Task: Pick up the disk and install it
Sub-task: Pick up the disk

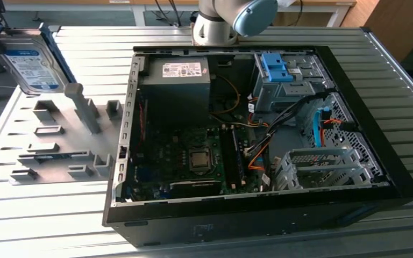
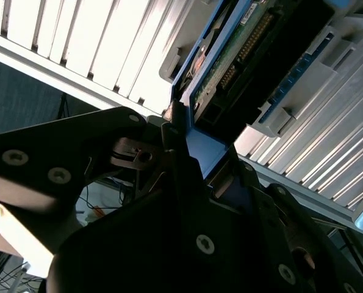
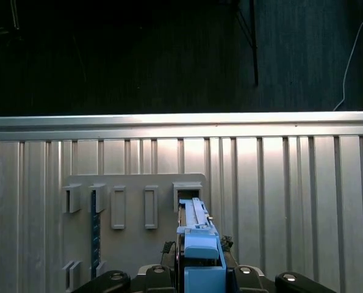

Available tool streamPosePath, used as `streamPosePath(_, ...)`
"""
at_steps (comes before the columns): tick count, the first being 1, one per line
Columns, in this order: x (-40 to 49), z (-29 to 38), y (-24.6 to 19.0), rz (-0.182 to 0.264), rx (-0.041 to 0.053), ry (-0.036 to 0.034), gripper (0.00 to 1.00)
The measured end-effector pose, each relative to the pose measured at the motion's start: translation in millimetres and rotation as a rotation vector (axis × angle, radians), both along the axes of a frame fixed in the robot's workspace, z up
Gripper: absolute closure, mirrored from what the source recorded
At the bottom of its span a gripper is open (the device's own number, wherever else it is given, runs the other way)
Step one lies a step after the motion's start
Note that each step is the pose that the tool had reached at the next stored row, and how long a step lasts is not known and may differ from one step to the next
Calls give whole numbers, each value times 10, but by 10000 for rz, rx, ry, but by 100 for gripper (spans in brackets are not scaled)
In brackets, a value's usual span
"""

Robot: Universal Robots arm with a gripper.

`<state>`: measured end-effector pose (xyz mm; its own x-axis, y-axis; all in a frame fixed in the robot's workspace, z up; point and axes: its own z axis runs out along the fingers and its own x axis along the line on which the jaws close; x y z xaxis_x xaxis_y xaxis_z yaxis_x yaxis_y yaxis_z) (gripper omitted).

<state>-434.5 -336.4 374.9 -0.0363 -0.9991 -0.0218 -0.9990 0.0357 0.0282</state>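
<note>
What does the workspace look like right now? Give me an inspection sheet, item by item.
Surface: ribbed metal table, carrying a grey slotted fixture plate and an open black computer case.
Job's things: the disk stands upright over the fixture plate at the exterior view's upper left, blue rails fitted. Whether it is clear of its slot cannot be told. The grey drive cage in the case looks empty.
Clutter: nothing seen.
Grippers: gripper shut on the disk's blue rail.
Cables: orange, black and blue leads lie loose inside the case.
Surroundings: dark floor beyond the table edge.
</note>
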Motion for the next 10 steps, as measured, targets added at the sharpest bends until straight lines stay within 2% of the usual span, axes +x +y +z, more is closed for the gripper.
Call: streamPosePath(10, 0, 83, 0, 0, -1, 1, 63)
